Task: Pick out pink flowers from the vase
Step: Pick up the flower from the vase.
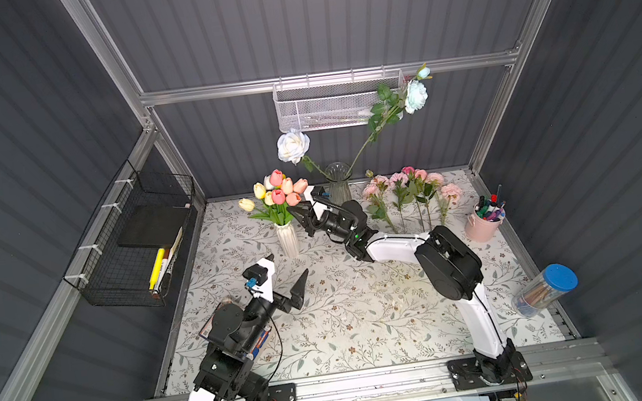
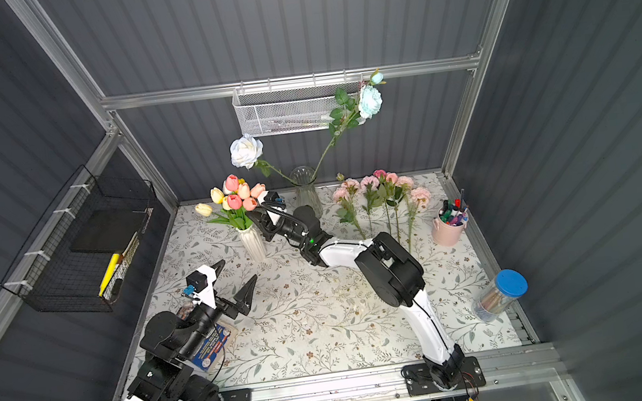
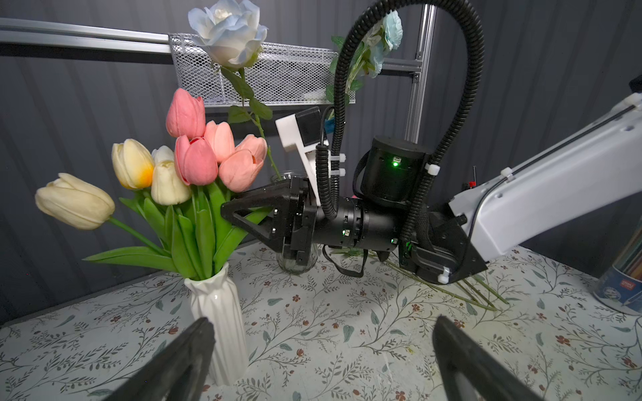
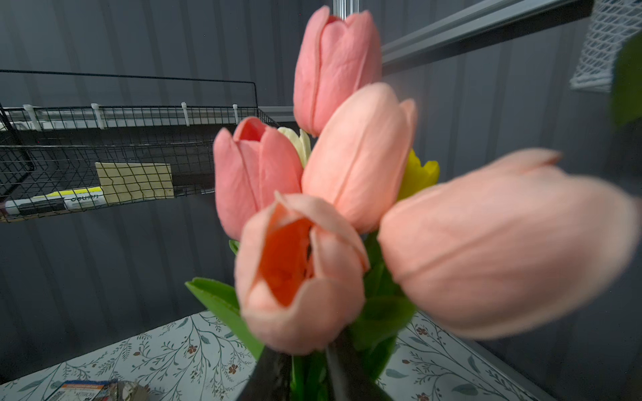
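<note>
Top view: right gripper point(image 1: 298, 213) is reaching into the bunch from its 4 o'clock side, just under the pink tulips point(image 1: 283, 191), which are standing in the white vase point(image 1: 288, 240) at the table's point(image 1: 344, 310) 11 o'clock. Other pink flowers point(image 1: 412, 189) are lying flat at 1 o'clock (already picked, I judge). Left gripper point(image 1: 287, 266) is hovering at the vase's 6 o'clock, spread wide, holding nothing. Left wrist view: right jaws are sitting among the green stems point(image 3: 205, 239) above the vase rim. Right wrist view: fingers point(image 4: 271, 378) are slightly open around stems, which one I cannot tell. Best way, I judge: lifting slowly, straight up the vase's axis, so the cream tulips point(image 3: 74, 201) are staying put and the vase isn't tipping.
</note>
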